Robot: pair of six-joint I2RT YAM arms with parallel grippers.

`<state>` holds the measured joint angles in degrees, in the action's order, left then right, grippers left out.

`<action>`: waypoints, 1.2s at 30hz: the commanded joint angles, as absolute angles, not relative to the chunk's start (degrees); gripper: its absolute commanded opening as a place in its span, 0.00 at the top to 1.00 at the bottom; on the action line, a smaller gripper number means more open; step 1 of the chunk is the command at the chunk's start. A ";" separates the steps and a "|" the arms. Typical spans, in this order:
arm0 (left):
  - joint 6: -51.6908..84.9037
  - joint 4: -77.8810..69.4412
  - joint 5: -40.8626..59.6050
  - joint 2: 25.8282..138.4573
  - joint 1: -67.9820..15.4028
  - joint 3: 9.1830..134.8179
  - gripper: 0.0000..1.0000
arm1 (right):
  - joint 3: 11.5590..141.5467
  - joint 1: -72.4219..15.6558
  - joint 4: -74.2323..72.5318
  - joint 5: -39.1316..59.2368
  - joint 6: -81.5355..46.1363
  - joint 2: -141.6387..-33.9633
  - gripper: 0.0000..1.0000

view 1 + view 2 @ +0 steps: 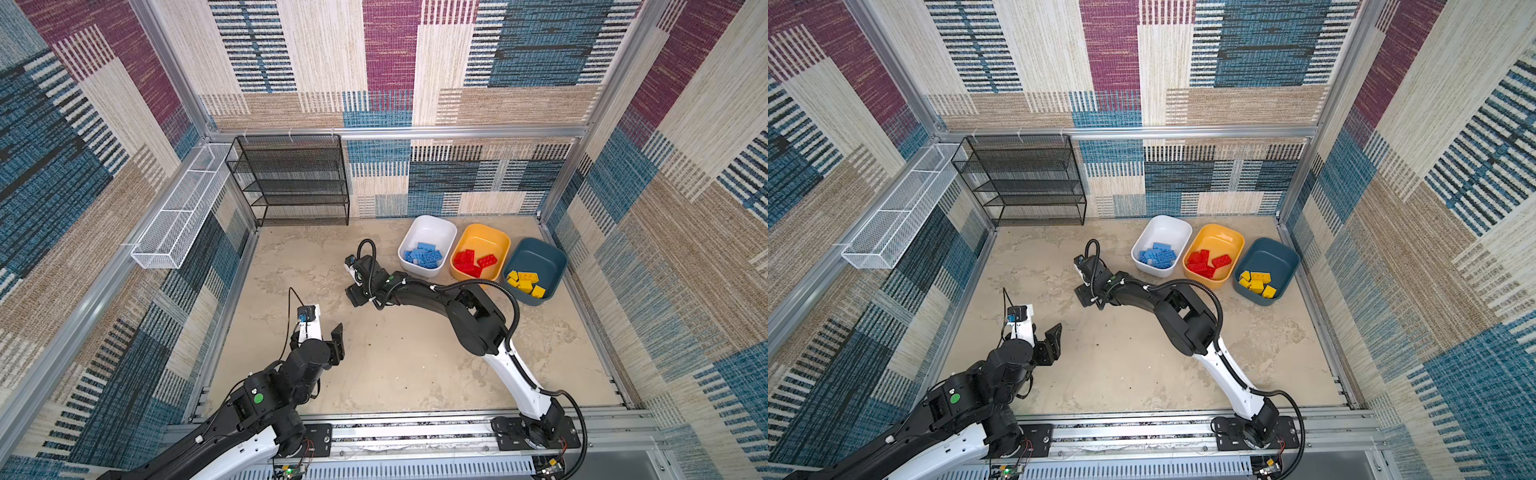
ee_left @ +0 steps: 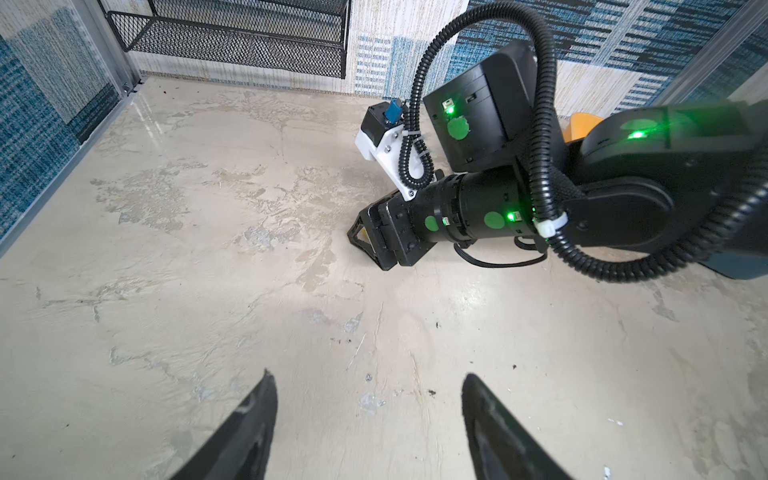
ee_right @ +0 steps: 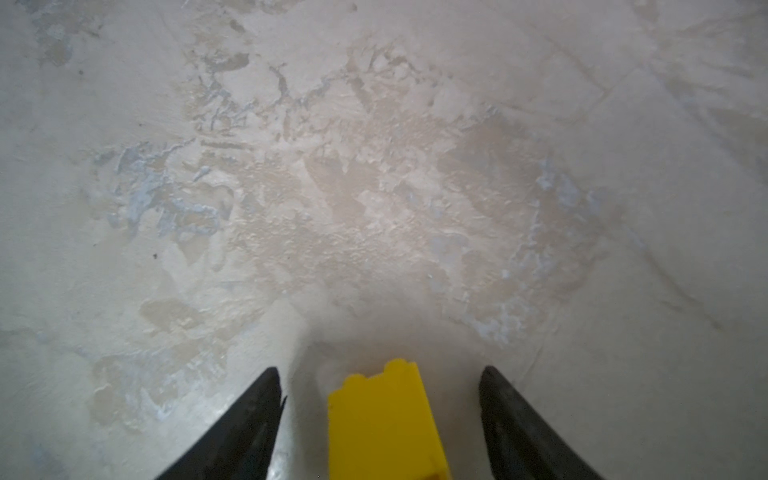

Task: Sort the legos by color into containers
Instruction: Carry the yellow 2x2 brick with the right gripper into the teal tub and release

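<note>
Patterned carpet walls box in a mottled beige tabletop (image 1: 415,365), which is bare across most of both top views. Along its upper right edge sit my 3 tubs, side by side so that each colour has its own drop. The white tub (image 1: 430,230) holds the blue bricks (image 1: 426,254), the yellow-orange tub (image 1: 482,240) holds the red bricks (image 1: 471,262), and the teal tub (image 1: 536,254) holds the yellow bricks (image 1: 524,282). My right gripper (image 3: 380,369) is down low near the middle of the table, just left of the white tub. Its fingers are spread on either side of 1 loose yellow brick (image 3: 384,419), with a gap on both flanks, so nothing is pinched yet. I see no other loose piece, so I judge this the last one, bound for the teal tub. My left gripper (image 2: 368,374) hangs spread and empty at lower left, clear of that reach.
</note>
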<state>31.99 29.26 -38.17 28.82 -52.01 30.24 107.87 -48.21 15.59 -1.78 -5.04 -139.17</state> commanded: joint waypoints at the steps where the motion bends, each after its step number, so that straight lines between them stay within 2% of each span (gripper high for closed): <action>1: 33.08 27.36 -37.44 29.00 -51.81 29.81 0.30 | 105.08 -48.33 17.02 -0.98 -5.27 -138.29 0.38; 4: 33.30 27.34 -37.19 29.42 -51.76 29.72 0.30 | 102.09 -48.41 15.17 -1.90 -5.70 -136.34 0.50; 6: 33.42 27.08 -36.90 29.73 -51.76 29.75 0.30 | 99.73 -48.67 13.60 -3.20 -6.07 -134.74 0.52; 10: 33.49 26.03 -36.27 30.40 -51.75 29.55 0.30 | 96.35 -48.71 11.53 -5.71 -7.37 -131.49 0.70; 16: 31.98 22.68 -32.58 35.19 -51.66 30.94 0.29 | 93.47 -48.01 13.14 -7.27 -10.35 -125.87 0.73; 21: 30.74 18.17 -28.66 43.66 -51.68 34.30 0.29 | 87.55 -43.83 14.08 -5.28 -14.28 -116.36 0.72; 29: 28.93 8.24 -20.85 63.35 -51.63 42.24 0.30 | 75.52 -30.75 14.41 -1.49 -16.38 -99.77 0.72; 36: 29.36 4.47 -12.16 79.50 -51.67 52.04 0.30 | 67.13 -16.61 13.64 -1.56 -16.82 -91.67 0.72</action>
